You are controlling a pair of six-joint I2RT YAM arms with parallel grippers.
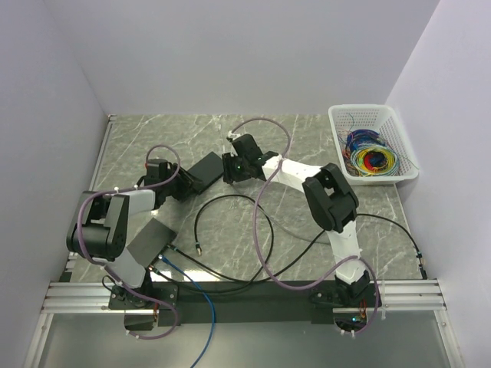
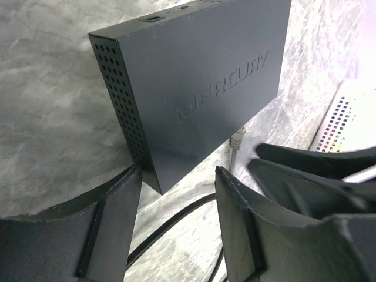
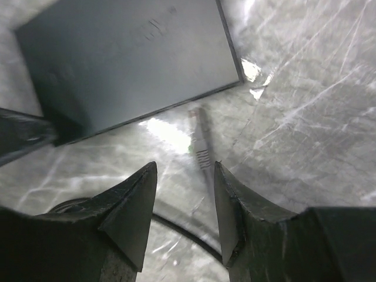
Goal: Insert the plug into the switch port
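Observation:
The switch [image 1: 205, 170] is a flat black box marked MERCURY [image 2: 200, 82], lying on the marble table. The grey plug [image 3: 202, 148] lies on the table beside the switch's edge, its cable running back past my right finger; it also shows in the left wrist view [image 2: 237, 140]. My right gripper [image 3: 185, 167] is open and empty, its tips just short of the plug. My left gripper [image 2: 176, 176] is open and empty, its fingers on either side of the switch's near corner. In the top view both grippers [image 1: 182, 184] [image 1: 230, 172] flank the switch and the plug is hidden.
A white basket [image 1: 399, 142] of coloured wires stands at the back right. A second dark box [image 1: 149, 241] lies front left. Black cables [image 1: 230, 201] loop across the middle of the table, and a blue cable [image 1: 196, 287] lies at the front edge.

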